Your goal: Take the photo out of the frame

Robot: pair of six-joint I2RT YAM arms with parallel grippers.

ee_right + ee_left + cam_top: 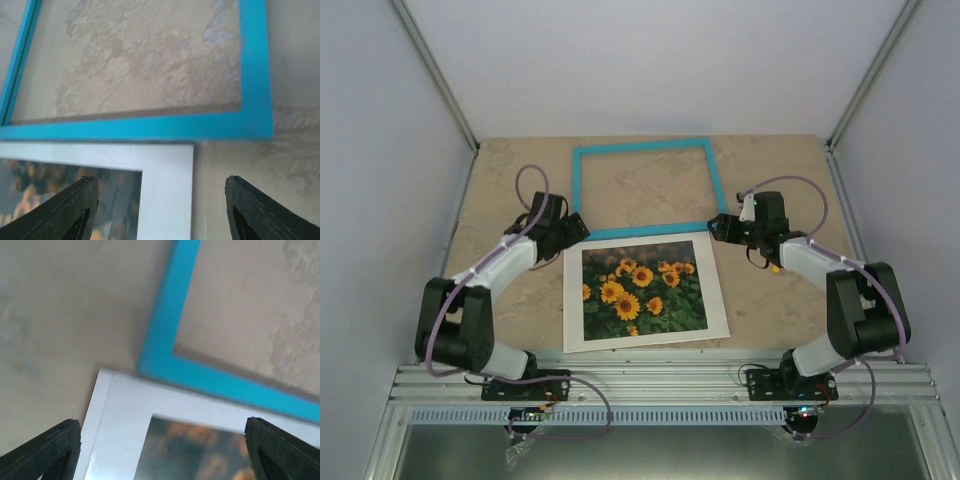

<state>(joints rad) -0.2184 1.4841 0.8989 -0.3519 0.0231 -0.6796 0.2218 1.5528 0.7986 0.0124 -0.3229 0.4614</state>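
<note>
The frame (578,190) is a thin turquoise rectangle lying flat at the back middle of the table, with bare table showing through it. The sunflower photo (642,288) lies flat just in front of it, bordered by a wide white sheet (574,310). My left gripper (575,228) is open above the frame's near left corner (165,325) and the white sheet's far left corner (120,410). My right gripper (720,226) is open above the frame's near right corner (150,127) and the sheet's far right corner (165,190). Both hold nothing.
The beige stone-patterned table (500,180) is walled by white panels at the back and both sides. An aluminium rail (660,385) carrying the arm bases runs along the near edge.
</note>
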